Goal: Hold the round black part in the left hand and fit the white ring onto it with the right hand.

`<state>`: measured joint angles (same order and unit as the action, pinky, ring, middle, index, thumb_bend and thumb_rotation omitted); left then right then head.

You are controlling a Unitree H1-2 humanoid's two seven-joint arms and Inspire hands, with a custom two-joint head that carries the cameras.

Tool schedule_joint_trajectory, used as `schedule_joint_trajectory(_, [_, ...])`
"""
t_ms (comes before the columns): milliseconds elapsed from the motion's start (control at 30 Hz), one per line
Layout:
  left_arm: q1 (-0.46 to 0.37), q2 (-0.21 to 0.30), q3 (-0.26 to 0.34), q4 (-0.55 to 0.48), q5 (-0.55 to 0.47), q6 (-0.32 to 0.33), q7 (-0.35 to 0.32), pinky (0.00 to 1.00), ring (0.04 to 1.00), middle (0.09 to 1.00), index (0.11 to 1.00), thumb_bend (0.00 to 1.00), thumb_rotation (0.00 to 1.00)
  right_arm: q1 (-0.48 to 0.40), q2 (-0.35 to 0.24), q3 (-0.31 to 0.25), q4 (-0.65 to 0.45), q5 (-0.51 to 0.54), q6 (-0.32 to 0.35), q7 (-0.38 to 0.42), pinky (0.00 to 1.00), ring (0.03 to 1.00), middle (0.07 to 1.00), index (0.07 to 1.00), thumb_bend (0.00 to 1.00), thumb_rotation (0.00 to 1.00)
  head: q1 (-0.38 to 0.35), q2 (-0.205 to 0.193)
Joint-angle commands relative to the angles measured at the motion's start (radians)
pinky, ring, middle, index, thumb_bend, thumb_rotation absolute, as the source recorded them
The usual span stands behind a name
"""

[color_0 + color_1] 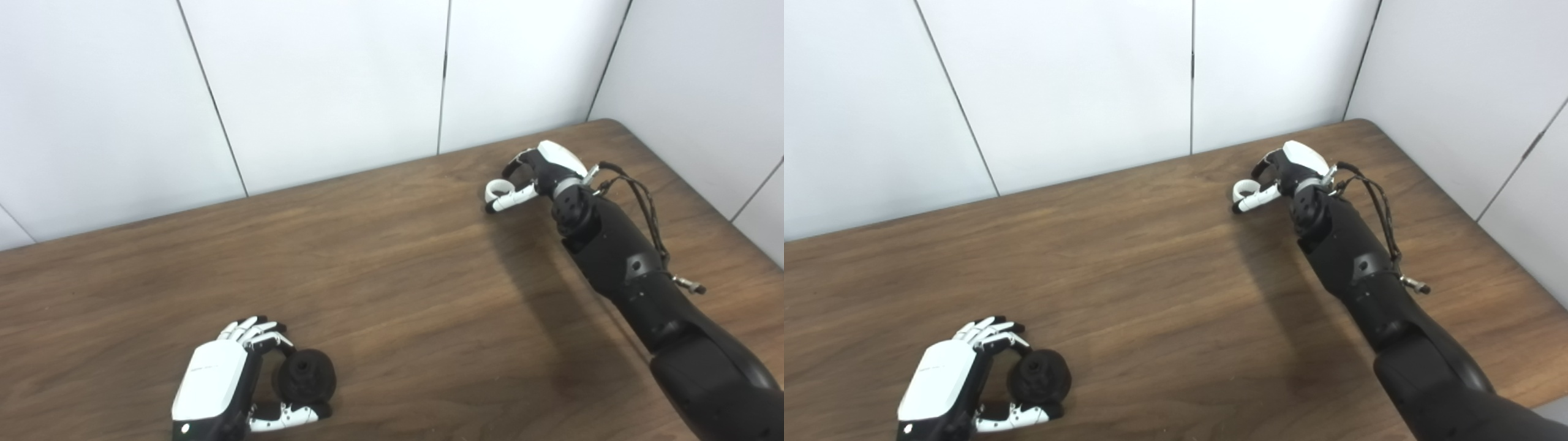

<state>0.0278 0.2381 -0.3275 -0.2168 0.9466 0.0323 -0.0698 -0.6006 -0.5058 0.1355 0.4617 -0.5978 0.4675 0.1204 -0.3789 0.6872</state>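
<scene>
Hands first: your left hand sits low at the near edge of the table, fingers and thumb curled around the round black part, which looks cradled between them with its hub facing up and toward the middle of the table. Your right hand is stretched out to the far right corner, well apart from the left, and it is closing on the white ring. The thumb lies along the ring's near side and the dark fingers arch over it from behind; from here you cannot tell for sure whether the ring is pinched and ready to lift or only touched, because the thumb is the same white as the ring and hides part of it.

So the step in hand seems to be securing the ring. Do it well by making the pinch firm across the rim before you raise the wrist, since a thin hoop lying flat on wood will likely skid away if you only press down on one edge. Lift a little and check that it comes with you.

Keep the left hand quiet meanwhile, and tilt the black part's hub toward the incoming hand. When you carry the ring across, bring it in flat and centred over the hub, not at a slant.
</scene>
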Motion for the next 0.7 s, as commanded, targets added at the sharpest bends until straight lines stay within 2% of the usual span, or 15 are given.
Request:
schedule_joint_trajectory(0, [0.009, 0.012, 0.007, -0.013, 0.026, 0.022, -0.01, 0.92, 0.881, 0.789, 0.486, 0.52, 0.05, -0.043, -0.025, -0.011, -0.036, -0.01, 0.002, -0.008, 0.99, 1.0, 0.94, 0.667, 0.87, 0.31, 0.0, 0.004])
schedule_joint_trajectory(233, [0.008, 0.011, 0.01, -0.018, 0.023, 0.023, -0.016, 0.91, 0.882, 0.789, 0.486, 0.52, 0.05, -0.04, -0.021, -0.016, -0.042, -0.007, 0.001, -0.009, 1.0, 1.0, 0.933, 0.622, 0.86, 0.26, 0.002, 0.005])
schedule_joint_trajectory(267, [0.008, 0.011, 0.01, -0.018, 0.024, 0.024, -0.017, 0.92, 0.883, 0.79, 0.486, 0.52, 0.05, -0.038, -0.021, -0.016, -0.043, -0.004, 0.0, -0.014, 1.0, 1.0, 0.932, 0.544, 0.66, 0.19, 0.005, 0.006])
schedule_joint_trajectory(333, [0.007, 0.01, 0.01, -0.016, 0.024, 0.023, -0.015, 0.92, 0.882, 0.79, 0.486, 0.52, 0.05, -0.034, -0.021, -0.016, -0.048, 0.001, -0.001, -0.021, 1.0, 1.0, 0.925, 0.5, 0.56, 0.16, 0.01, 0.007])
schedule_joint_trajectory(433, [0.007, 0.009, 0.01, -0.017, 0.025, 0.019, -0.009, 0.91, 0.879, 0.787, 0.486, 0.52, 0.05, -0.024, -0.016, -0.025, -0.053, 0.01, -0.008, -0.049, 1.0, 1.0, 0.904, 0.485, 0.53, 0.14, 0.019, 0.008])
schedule_joint_trajectory(667, [0.003, 0.008, 0.016, -0.017, 0.016, 0.015, -0.005, 0.91, 0.877, 0.785, 0.485, 0.52, 0.05, -0.011, -0.022, -0.025, -0.058, 0.024, -0.048, -0.093, 0.99, 1.0, 0.885, 0.483, 0.53, 0.14, 0.015, 0.008])
